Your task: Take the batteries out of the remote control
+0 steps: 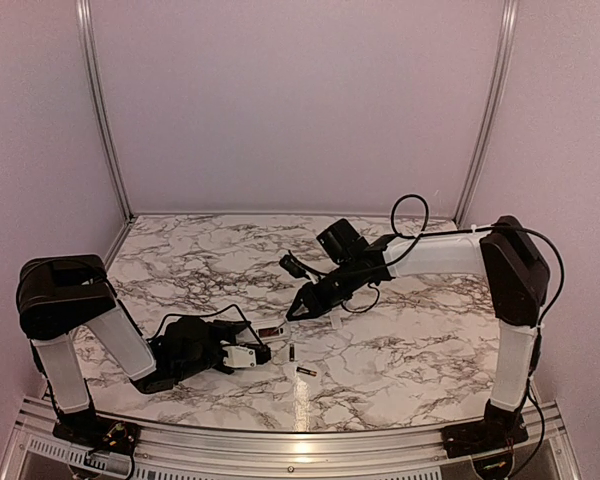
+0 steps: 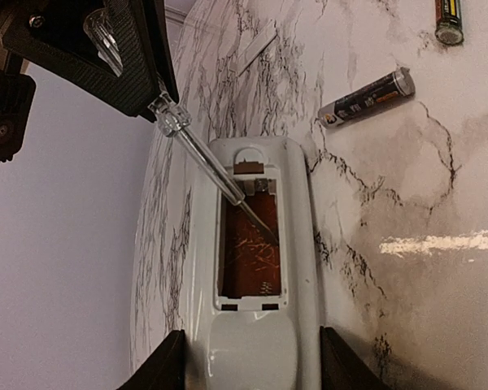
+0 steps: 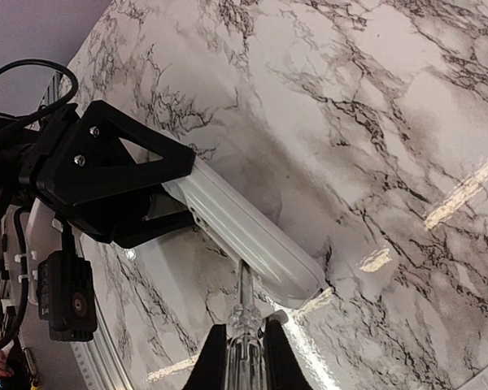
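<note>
Left jaws clamp remote [image 2: 254, 356], right jaws screwdriver [image 2: 200, 152]; battery [image 2: 366, 96] print blurred.

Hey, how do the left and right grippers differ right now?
The left gripper is spread wide across the remote control; the right gripper is pinched shut on a slim clear-handled screwdriver. The left gripper lies low by the table, while the right gripper is angled down from above. Both hold something, and they meet at the remote's open, empty battery compartment.

batteries [image 2: 366, 97] on table [image 2: 423, 309], beside remote control [image 2: 256, 268]
</note>
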Controlling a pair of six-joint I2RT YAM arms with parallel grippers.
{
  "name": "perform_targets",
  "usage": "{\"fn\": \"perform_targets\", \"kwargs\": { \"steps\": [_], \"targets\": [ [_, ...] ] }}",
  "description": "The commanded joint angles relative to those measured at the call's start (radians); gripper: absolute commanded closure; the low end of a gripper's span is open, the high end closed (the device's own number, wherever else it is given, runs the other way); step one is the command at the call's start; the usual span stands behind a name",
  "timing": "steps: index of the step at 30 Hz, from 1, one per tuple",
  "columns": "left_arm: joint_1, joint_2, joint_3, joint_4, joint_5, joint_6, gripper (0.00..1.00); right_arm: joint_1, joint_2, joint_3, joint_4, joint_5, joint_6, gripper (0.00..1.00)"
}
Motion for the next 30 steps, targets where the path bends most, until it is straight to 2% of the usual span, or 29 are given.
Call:
{"fn": "perform_targets", "kwargs": {
  "steps": [1,30],
  "targets": [
    [-0.022,-0.014,0.013,0.065,0.093,0.008,1.00,0.004,0.060,-0.021,-0.002,0.115,-0.013,1.00],
    [-0.022,-0.045,0.012,0.049,0.099,-0.025,1.00,0.040,-0.012,-0.036,0.033,0.164,-0.045,1.00]
  ]
}}
